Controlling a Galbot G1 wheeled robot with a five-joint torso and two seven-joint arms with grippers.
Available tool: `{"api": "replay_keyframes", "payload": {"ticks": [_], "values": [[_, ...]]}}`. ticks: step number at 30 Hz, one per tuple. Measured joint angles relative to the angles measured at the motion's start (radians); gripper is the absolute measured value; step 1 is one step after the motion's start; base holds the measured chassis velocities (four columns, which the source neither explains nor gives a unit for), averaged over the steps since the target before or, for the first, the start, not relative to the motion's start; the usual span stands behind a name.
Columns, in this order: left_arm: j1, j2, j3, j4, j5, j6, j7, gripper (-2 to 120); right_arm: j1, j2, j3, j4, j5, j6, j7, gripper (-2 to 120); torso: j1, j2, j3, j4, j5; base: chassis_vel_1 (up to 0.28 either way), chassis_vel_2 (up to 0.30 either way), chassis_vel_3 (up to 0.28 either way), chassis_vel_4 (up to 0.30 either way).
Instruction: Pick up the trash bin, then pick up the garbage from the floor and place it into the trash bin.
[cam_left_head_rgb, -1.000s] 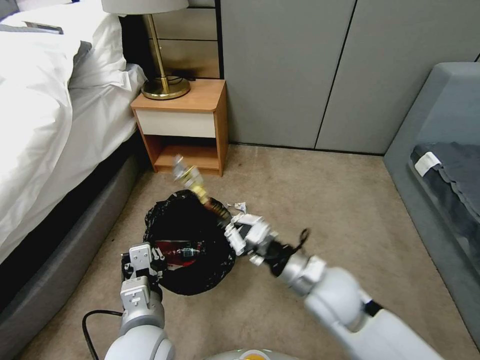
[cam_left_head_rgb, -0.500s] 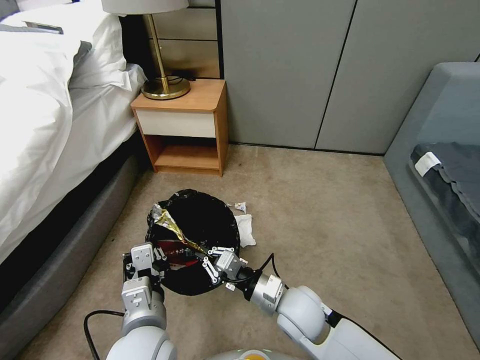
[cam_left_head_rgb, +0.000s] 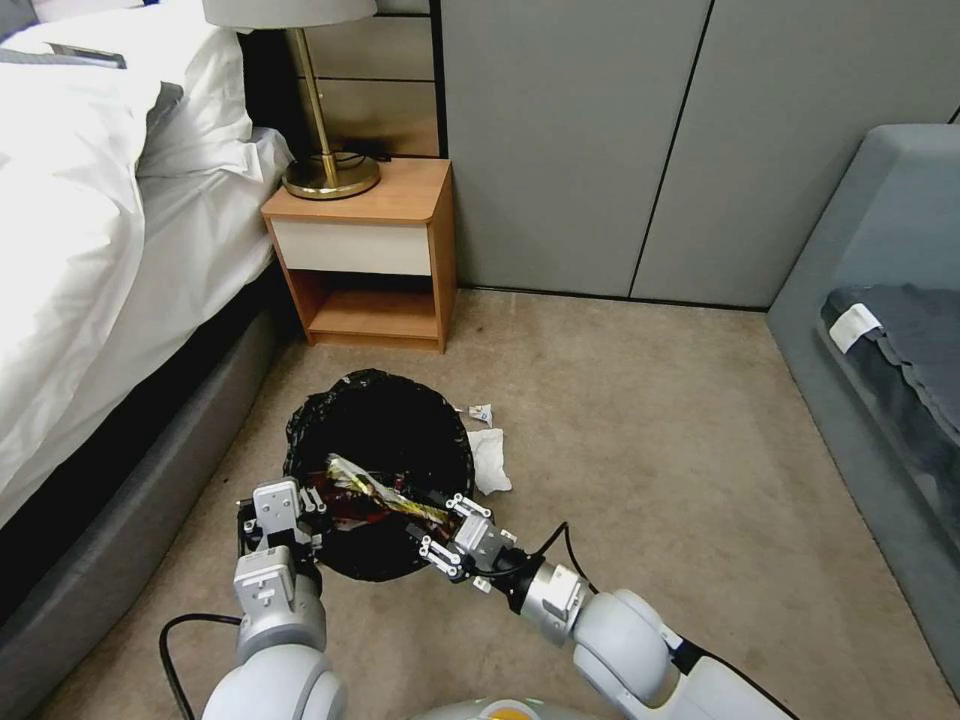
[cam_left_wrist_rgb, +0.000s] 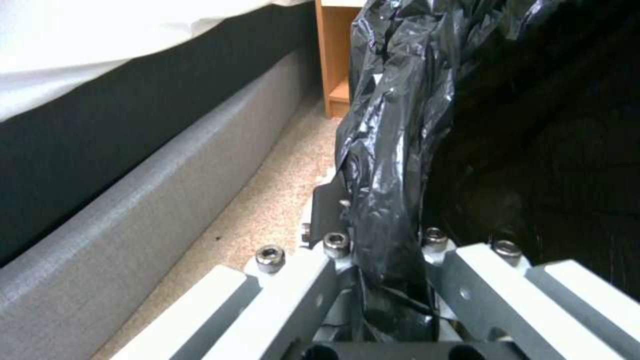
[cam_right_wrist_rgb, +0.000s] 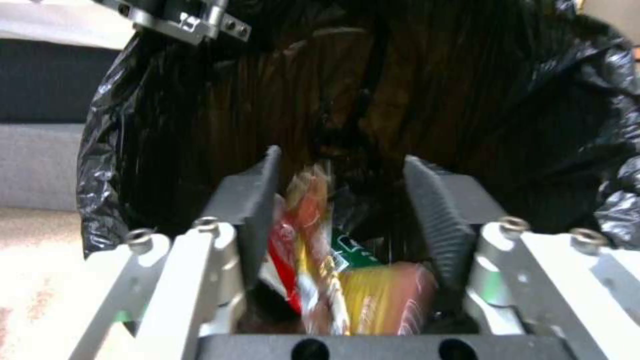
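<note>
The left gripper (cam_left_head_rgb: 285, 508) pinches the near edge of the trash bin (cam_left_head_rgb: 378, 470) – its fingers are squeezed tight on the rim and the crinkly black liner bag (cam_left_wrist_rgb: 393, 150), which bunches up between them. It seems to hold the bin this way so the mouth faces up and toward the other arm, just above the beige carpet (cam_left_head_rgb: 650, 440) next to the bed (cam_left_head_rgb: 90, 250). The right gripper (cam_left_head_rgb: 450, 525) sits at the near edge of the bin's mouth, with its fingers (cam_right_wrist_rgb: 257, 200) spread wide apart. A long yellow snack wrapper (cam_left_head_rgb: 385, 495) lies across the opening, one end just by those open fingers – so it looks like it is being let go into the bin. In the right wrist view the yellow and red wrapper (cam_right_wrist_rgb: 313, 260) sits loose between the two dark pads, not pinched. A red wrapper (cam_left_head_rgb: 335, 505) is down inside the bin too. More trash waits on the carpet just beside the bin: a white crumpled tissue (cam_left_head_rgb: 490, 462) and a small scrap (cam_left_head_rgb: 481, 411) near it. The wooden nightstand (cam_left_head_rgb: 370, 250) stands farther back
</note>
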Motion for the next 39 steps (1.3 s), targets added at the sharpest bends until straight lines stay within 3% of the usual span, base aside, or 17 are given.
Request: {"api": "replay_keyframes", "payload": {"ticks": [14, 22, 28, 31, 39], "values": [[0.003, -0.007, 0.001, 0.039, 0.021, -0.014, 0.001, 1, -0.039, 0.014, 0.046, 0.072, -0.039, 0.039, 0.022, 99, 0.000, 0.000, 0.000, 0.0000, 0.0000, 0.000, 0.000, 0.000, 0.000], [0.015, -0.005, -0.003, 0.039, 0.023, -0.025, 0.001, 1, -0.111, 0.060, 0.136, 0.208, -0.062, 0.053, 0.091, 100, 0.000, 0.000, 0.000, 0.0000, 0.0000, 0.000, 0.000, 0.000, 0.000], [0.019, -0.004, -0.008, 0.049, 0.021, -0.037, 0.001, 1, -0.221, 0.142, 0.269, 0.345, -0.095, 0.058, 0.171, 100, 0.000, 0.000, 0.000, 0.0001, 0.0000, 0.000, 0.000, 0.000, 0.000], [0.026, -0.002, -0.016, 0.054, 0.015, -0.045, -0.001, 1, -0.358, 0.208, 0.360, 0.419, -0.138, 0.097, 0.225, 100, 0.000, 0.000, 0.000, -0.0002, -0.0001, 0.000, 0.000, 0.000, 0.000], [0.024, 0.002, -0.028, 0.042, -0.005, -0.040, -0.003, 1, -0.504, 0.294, 0.421, 0.421, -0.194, 0.202, 0.299, 100, 0.000, 0.000, 0.000, 0.0002, 0.0000, 0.000, 0.000, 0.000, 0.000]]}}
